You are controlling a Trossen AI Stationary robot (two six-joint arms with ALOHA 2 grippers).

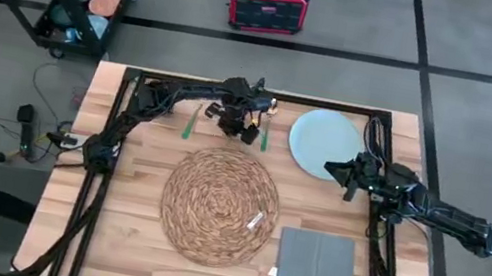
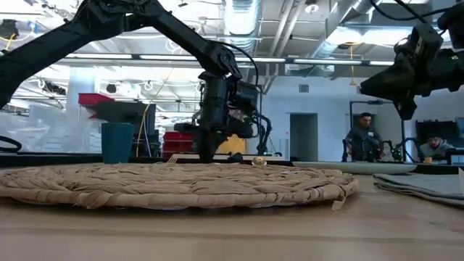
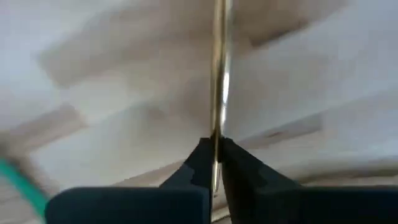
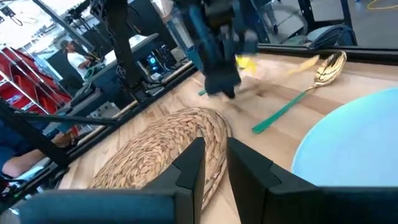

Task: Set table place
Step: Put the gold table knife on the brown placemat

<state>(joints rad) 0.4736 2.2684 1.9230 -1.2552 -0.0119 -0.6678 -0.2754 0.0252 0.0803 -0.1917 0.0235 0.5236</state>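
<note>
Woven mat [image 1: 219, 206] lies nearest; left end effector [image 3: 215, 163] pinches a gold utensil [image 3: 219, 93]; no writing legible.

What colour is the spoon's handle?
Green, with a shiny gold bowl. The spoon shows best in the right wrist view.

Overhead and table-level views share the woven mat [image 1: 219, 205].

Rough woven straw mat [image 1: 219, 206] — glossy spoon [image 4: 328, 67]
</note>
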